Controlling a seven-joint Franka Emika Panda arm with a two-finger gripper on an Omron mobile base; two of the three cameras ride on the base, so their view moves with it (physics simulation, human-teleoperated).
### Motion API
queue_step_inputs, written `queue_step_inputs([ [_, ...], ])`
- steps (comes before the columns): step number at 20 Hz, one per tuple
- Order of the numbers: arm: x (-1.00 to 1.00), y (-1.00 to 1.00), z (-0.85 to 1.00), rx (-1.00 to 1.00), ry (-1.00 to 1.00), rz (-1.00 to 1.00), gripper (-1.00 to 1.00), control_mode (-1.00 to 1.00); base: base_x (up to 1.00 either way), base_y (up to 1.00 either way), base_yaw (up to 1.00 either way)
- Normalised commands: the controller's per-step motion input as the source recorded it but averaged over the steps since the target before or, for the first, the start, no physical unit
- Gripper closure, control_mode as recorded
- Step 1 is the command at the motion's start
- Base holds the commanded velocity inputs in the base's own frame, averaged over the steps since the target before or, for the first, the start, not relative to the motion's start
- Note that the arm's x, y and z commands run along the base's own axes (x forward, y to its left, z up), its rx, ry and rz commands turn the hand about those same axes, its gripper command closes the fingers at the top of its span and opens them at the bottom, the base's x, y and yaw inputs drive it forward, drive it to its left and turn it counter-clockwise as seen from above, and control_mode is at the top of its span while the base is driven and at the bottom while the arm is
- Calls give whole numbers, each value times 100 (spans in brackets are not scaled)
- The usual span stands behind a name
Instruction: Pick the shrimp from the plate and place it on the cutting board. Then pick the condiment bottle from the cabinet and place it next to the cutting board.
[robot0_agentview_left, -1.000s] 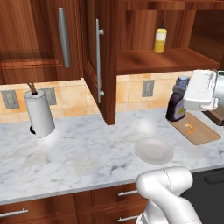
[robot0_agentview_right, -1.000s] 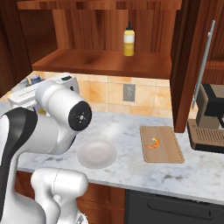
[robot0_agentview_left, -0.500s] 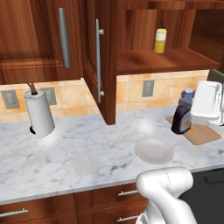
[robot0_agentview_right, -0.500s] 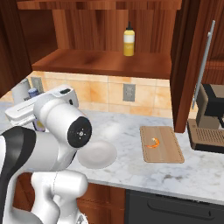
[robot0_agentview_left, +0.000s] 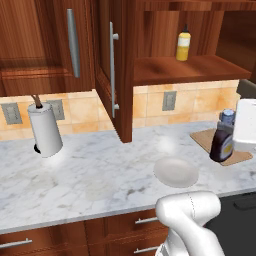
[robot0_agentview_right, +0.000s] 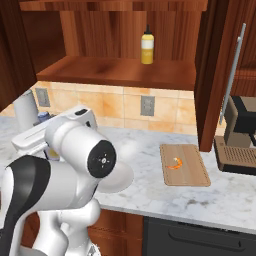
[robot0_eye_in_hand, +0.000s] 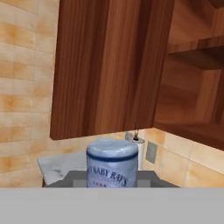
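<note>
My gripper (robot0_agentview_left: 236, 134) is shut on the condiment bottle (robot0_agentview_left: 222, 143), a dark bottle with a blue-grey cap, held upright in the air, well to the left of the cutting board (robot0_agentview_left: 204, 137). In the hand view the bottle's capped, labelled top (robot0_eye_in_hand: 112, 162) sits right between the fingers of the gripper (robot0_eye_in_hand: 112, 180). The orange shrimp (robot0_agentview_right: 175, 163) lies on the cutting board (robot0_agentview_right: 186, 170). The white plate (robot0_agentview_left: 176, 172) rests on the counter left of the board. The cabinet (robot0_agentview_left: 195, 69) stands open, its door (robot0_agentview_left: 123, 75) swung out.
A yellow squeeze bottle (robot0_agentview_left: 183, 44) stands on the cabinet shelf. A paper towel roll (robot0_agentview_left: 45, 131) is at the far left of the marble counter (robot0_agentview_left: 100, 170). A coffee machine (robot0_agentview_right: 241, 134) sits right of the board. My own arm (robot0_agentview_right: 70, 165) blocks much of the right base view.
The gripper has carried the condiment bottle down and to the right, from above the counter to a lower point still in the air, well left of the cutting board. Grip unchanged.
</note>
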Motion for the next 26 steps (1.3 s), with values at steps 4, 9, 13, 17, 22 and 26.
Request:
queue_step_inputs([
  [4, -9, 0, -79, 0, 0, 0, 100, -100, 0, 0, 0],
  [9, -1, 0, -97, 0, 0, 0, 100, -100, 0, 0, 0],
  [13, 0, 0, -100, 0, -2, 0, 100, -100, 0, 0, 0],
  [17, 0, 0, -94, 0, -5, 0, 100, -100, 0, 0, 0],
  [22, 0, -6, -40, 0, -9, 0, 100, -100, 0, 0, 0],
  [26, 1, -17, 0, 1, -3, 0, 100, -100, 0, 0, 0],
])
